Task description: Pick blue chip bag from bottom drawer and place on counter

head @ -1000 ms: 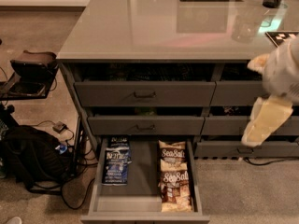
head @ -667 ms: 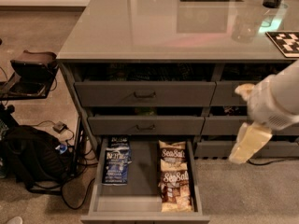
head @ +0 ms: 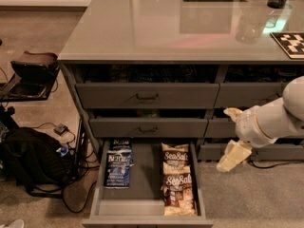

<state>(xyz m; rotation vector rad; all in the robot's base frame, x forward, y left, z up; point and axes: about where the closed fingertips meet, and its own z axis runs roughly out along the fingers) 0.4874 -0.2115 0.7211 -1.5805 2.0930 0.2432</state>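
Observation:
The bottom drawer [head: 145, 177] is pulled open below the cabinet. The blue chip bag [head: 117, 168] lies flat on the drawer's left side, white lettering up, with a second blue bag [head: 122, 144] tucked behind it. Two tan-brown Sea Salt bags [head: 176, 159] lie on the drawer's right side. My gripper [head: 232, 156] hangs on the white arm to the right of the drawer, outside it, above the carpet and well apart from the blue bag. It holds nothing that I can see. The grey-green counter [head: 156, 27] spreads across the top.
Two closed drawers with dark bar handles [head: 147, 97] sit above the open one. A checkerboard [head: 289, 44] and a glass [head: 247, 25] stand on the counter's right. A black backpack [head: 28, 163], cables and a low stand [head: 33, 70] are on the floor at left.
The arm has swung down and to the left from the right edge, bringing the gripper lower and closer to the open drawer. The bags have not moved.

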